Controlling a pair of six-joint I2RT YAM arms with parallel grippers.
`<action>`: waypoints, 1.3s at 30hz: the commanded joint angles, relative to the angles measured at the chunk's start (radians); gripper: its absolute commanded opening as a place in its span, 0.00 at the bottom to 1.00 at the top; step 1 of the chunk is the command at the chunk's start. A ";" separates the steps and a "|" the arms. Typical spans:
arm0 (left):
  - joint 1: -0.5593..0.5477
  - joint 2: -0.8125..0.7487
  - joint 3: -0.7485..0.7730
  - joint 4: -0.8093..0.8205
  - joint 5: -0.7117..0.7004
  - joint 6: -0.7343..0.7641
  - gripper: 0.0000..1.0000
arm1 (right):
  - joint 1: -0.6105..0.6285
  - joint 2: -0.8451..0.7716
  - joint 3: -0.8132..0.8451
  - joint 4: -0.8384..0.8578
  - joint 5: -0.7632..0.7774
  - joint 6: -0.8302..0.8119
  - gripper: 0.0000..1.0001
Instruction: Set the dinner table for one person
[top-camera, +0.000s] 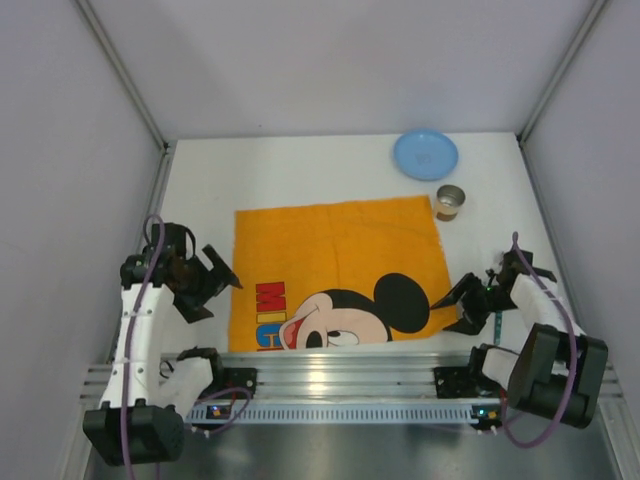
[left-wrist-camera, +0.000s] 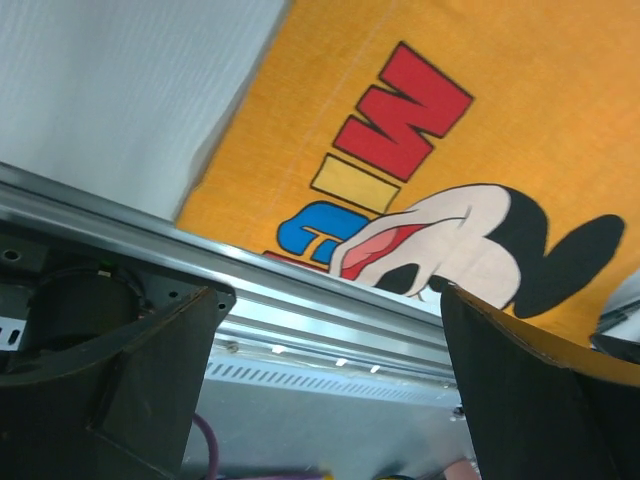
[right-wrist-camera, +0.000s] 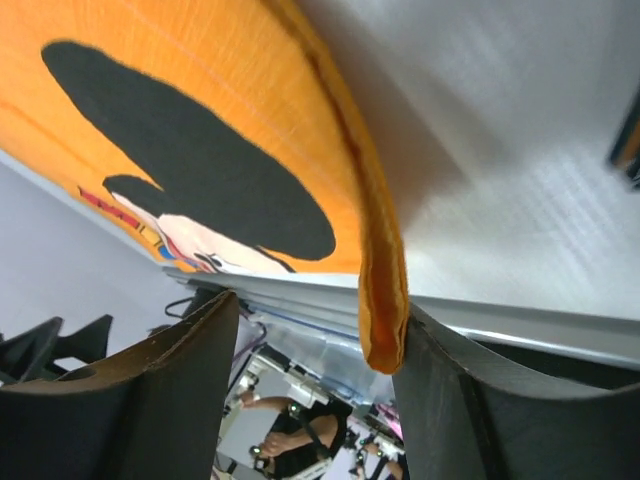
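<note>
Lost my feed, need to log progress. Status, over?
Both grippers open: left gripper left of placemat, right gripper at its near-right corner. On dinner table: placemat down; blue plate, metal cup far right, off it. Nothing blocking.

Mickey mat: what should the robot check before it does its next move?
1. Placemat fully on the dinner table: not ok, its near edge reaches the metal rail.
2. Left gripper open: ok.
3. Right gripper open: ok.
4. Placemat corner between the right gripper's fingers: ok, seen in the right wrist view.
5. Blue plate and metal cup off the placemat: plate ok; cup sits at its far corner, cannot tell if touching.
</note>
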 joint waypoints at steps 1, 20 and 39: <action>0.004 -0.017 0.088 0.019 0.065 -0.040 0.98 | 0.071 -0.071 0.041 -0.098 -0.037 0.052 0.61; -0.384 0.518 0.263 0.497 -0.115 -0.162 0.98 | 0.145 -0.206 0.529 -0.285 0.064 0.086 0.61; -0.400 1.094 0.482 0.734 -0.044 -0.078 0.98 | 0.173 0.522 1.482 -0.417 0.258 -0.078 0.65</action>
